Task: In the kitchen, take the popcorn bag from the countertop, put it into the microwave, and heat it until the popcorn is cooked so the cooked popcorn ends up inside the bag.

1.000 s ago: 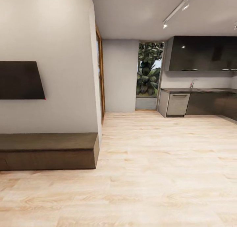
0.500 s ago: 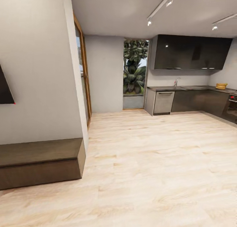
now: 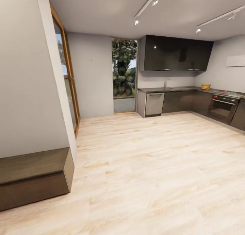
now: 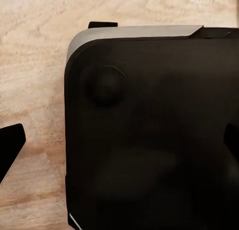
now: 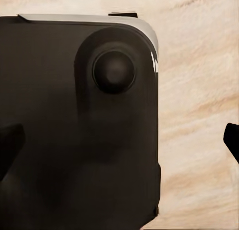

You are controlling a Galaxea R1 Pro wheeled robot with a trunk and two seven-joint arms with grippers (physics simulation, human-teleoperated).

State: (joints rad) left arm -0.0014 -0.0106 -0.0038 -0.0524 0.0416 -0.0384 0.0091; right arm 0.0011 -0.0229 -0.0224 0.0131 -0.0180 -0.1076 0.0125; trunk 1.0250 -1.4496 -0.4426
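Far across the room, the glossy grey countertop (image 3: pixel 177 89) runs over dark cabinet fronts. A small yellowish thing (image 3: pixel 206 86) sits on it near the corner, too small to identify. The microwave, the popcorn bag and the popcorn are out of view. In the left wrist view my left gripper (image 4: pixel 119 150) is open, its dark fingertips (image 4: pixel 10 147) spread wide over the robot's black base (image 4: pixel 149 140). My right gripper (image 5: pixel 119 145) is open in the same way, with nothing between its fingertips (image 5: pixel 9 140), above the black base (image 5: pixel 74 130) and the wood floor.
A pale wood floor (image 3: pixel 153 160) stretches to the kitchen. A dark low bench (image 3: pixel 34 177) stands at the left against a white wall. The dark built-in oven (image 3: pixel 223 107) and steel hob (image 3: pixel 233 92) are at the far right, a dishwasher (image 3: pixel 154 104) beside a glass door.
The head view has swung to the right: the wall screen slid off to the left, the bench shifted left, and the kitchen's oven, hob and corner counter came into sight.
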